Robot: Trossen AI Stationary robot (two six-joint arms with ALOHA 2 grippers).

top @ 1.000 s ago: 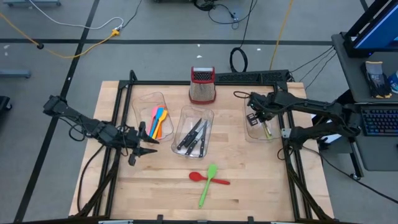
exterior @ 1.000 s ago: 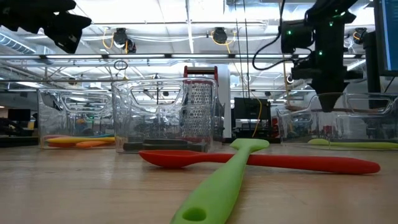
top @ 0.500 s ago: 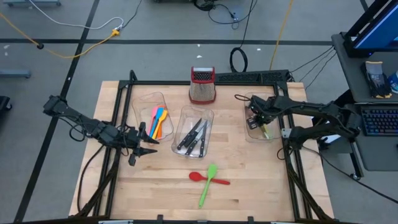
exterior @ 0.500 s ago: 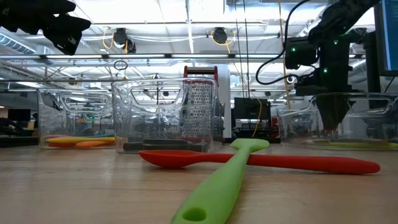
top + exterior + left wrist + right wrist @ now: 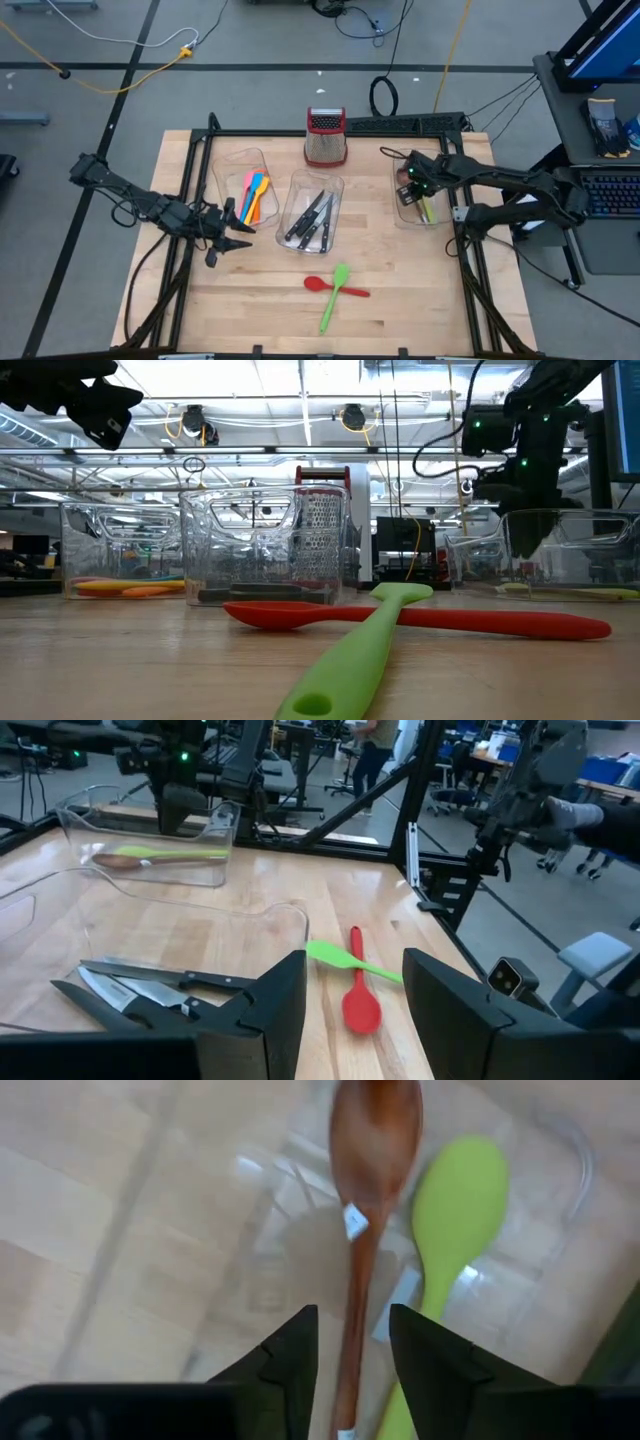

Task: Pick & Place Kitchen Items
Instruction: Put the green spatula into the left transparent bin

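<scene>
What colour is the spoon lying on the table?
Red, crossed by a green spatula; clearest in the low view.

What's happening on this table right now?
Utensils are being sorted into clear bins. The right end effector hangs open over the right clear plastic bin, with a brown wooden spoon and a light green spoon lying in it. The left end effector waits, holding nothing. A red spoon and a green spatula lie crossed on the table.

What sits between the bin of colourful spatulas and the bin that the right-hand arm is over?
In the high view, a clear bin holding black-handled knives lies between them, then bare wooden table.
</scene>
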